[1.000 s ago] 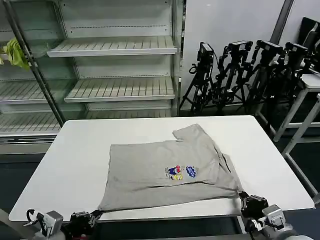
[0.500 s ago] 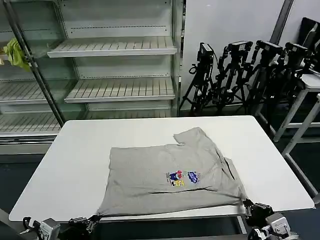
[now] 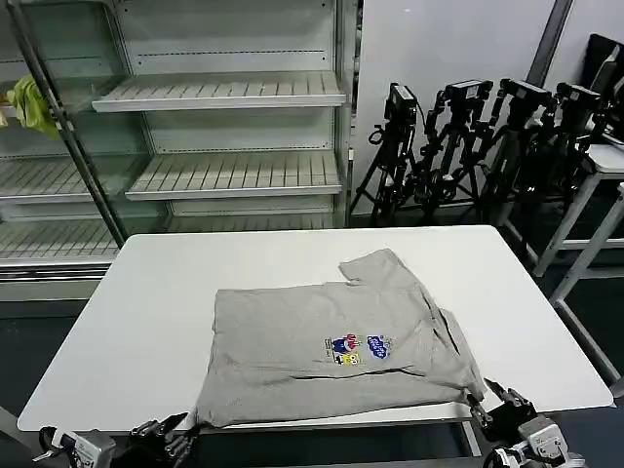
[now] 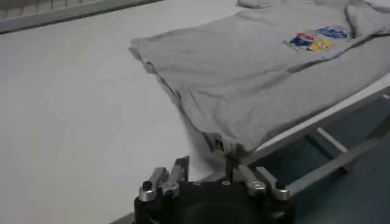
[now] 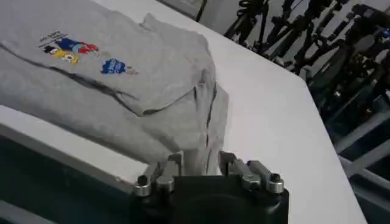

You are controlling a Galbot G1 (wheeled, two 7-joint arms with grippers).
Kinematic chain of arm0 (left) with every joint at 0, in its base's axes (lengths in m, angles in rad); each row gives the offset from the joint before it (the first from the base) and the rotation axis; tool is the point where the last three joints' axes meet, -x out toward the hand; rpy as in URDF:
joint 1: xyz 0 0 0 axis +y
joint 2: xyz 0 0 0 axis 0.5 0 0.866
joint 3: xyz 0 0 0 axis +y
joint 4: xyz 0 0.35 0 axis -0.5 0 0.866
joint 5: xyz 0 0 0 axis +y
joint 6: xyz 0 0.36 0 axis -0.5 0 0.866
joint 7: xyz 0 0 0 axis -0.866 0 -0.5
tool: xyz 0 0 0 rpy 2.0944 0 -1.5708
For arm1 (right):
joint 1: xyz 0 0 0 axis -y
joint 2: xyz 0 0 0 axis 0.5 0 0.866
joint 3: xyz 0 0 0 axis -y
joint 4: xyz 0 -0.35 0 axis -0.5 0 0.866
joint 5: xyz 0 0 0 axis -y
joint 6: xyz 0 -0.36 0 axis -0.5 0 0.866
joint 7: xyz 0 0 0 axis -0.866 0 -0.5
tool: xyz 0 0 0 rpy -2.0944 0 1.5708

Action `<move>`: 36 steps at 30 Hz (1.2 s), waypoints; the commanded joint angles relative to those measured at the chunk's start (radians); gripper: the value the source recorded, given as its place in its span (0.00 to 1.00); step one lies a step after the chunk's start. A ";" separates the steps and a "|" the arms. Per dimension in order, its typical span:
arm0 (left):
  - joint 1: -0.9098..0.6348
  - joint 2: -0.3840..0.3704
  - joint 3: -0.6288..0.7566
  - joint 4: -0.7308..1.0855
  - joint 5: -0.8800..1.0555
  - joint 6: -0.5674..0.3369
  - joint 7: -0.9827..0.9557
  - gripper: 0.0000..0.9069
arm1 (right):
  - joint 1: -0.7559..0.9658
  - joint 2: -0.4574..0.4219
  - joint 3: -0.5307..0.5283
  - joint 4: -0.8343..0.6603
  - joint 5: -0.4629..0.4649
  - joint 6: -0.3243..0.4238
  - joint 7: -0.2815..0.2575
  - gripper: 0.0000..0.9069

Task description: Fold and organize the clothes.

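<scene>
Both arms sit low at the near edge of the white table (image 3: 146, 292), one at each near corner of the single light grey shirt (image 3: 322, 346). The left gripper (image 3: 174, 434) is just above the table edge at the shirt's near left corner; in the left wrist view its fingers (image 4: 181, 168) stand parted with a gap between them, and the shirt's corner lies just ahead of that gap, draped at the table rim, not clamped. The right gripper (image 3: 495, 402) is at the near right corner of the shirt, its fingers (image 5: 173, 161) likewise spread apart, with the shirt's folded right edge lying on the table just in front of them, apart from the pads. The shirt lies flat on the near half of the table, one short sleeve (image 3: 375, 265) pointing toward the far side, and one small multicolour chest print (image 3: 356, 348) showing right of centre. Behind the table stands one shelving unit (image 3: 224, 127), with one yellow-green rag (image 3: 29, 102) hanging at its left, and a cluster of black tripods (image 3: 478, 136) to the right.
</scene>
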 commanded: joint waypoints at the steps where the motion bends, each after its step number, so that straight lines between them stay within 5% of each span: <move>1: -0.040 -0.023 -0.085 -0.027 -0.006 0.001 -0.003 1.00 | 0.075 0.008 0.019 0.005 0.015 0.005 0.003 1.00; 4: -0.123 -0.047 -0.131 -0.031 -0.045 0.001 -0.003 1.00 | 0.172 0.032 0.041 0.001 0.052 0.017 0.002 1.00; 10: -0.374 -0.075 -0.117 0.046 -0.077 0.000 0.024 1.00 | 0.302 0.045 0.093 -0.051 0.044 0.079 -0.106 1.00; 13: -0.536 -0.090 -0.020 0.131 -0.070 0.000 0.044 1.00 | 0.540 0.049 -0.038 -0.132 0.001 0.103 -0.143 1.00; 15: -0.601 -0.085 0.025 0.195 -0.056 -0.005 0.080 1.00 | 0.764 0.083 -0.244 -0.235 -0.045 0.108 -0.138 1.00; 25: -0.931 0.062 0.404 0.466 -0.067 -0.058 0.147 1.00 | 1.404 0.294 -0.802 -0.683 -0.030 0.095 -0.228 1.00; 36: -1.166 -0.040 0.615 0.544 -0.086 -0.026 0.138 1.00 | 1.679 0.522 -0.971 -1.079 0.105 0.067 -0.335 1.00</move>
